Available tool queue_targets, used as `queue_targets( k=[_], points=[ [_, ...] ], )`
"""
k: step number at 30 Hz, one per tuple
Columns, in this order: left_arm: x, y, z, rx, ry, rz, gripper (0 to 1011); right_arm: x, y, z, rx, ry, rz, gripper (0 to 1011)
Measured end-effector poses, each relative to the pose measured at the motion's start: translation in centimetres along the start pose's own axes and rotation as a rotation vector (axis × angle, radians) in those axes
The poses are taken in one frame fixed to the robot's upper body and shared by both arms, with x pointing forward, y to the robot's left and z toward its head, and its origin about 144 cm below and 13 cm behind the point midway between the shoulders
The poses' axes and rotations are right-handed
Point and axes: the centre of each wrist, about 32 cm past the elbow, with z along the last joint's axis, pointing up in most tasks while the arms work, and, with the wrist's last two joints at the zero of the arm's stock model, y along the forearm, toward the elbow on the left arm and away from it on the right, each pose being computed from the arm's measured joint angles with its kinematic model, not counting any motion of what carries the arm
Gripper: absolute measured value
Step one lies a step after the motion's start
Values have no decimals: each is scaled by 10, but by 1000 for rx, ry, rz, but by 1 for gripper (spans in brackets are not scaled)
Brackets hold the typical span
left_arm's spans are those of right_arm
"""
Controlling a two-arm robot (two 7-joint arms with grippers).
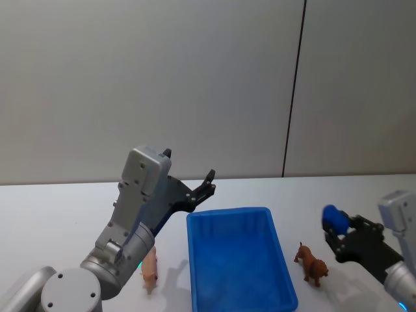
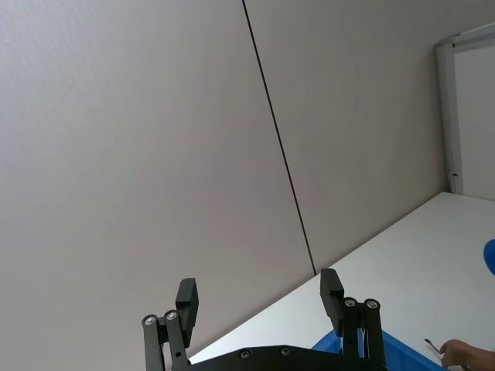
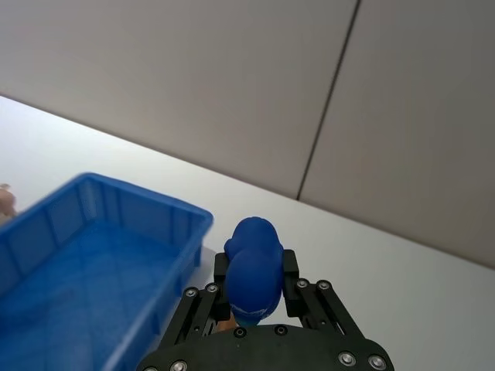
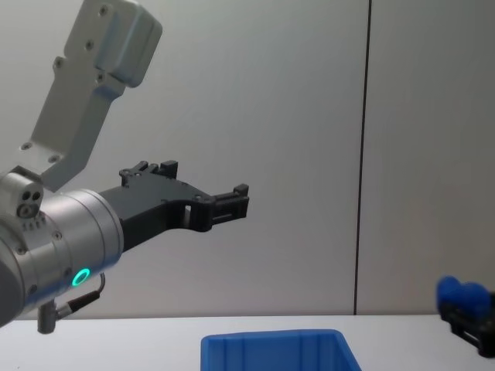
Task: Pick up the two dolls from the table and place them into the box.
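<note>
Two dolls lie on the tabletop (image 1: 65,201): pink pig (image 1: 150,268) below and behind your left jaws, spread apart but idle; brown dog (image 1: 312,263) beside right jaws clamped on a blue toy (image 1: 333,218); box (image 1: 227,212) between.

- No text, label, brand, number or sign can be read in any of the views.
</note>
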Motion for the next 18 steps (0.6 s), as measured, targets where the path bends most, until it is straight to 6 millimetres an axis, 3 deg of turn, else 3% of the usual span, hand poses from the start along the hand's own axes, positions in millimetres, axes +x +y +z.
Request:
queue_targets(
  k=[15, 18],
  points=[
    [0, 0, 0, 0, 0, 0, 1001, -17, 34, 16, 81, -30, 187, 283],
    [0, 0, 0, 0, 0, 0, 1001, -21, 43, 16, 84, -34, 232, 371]
  ],
)
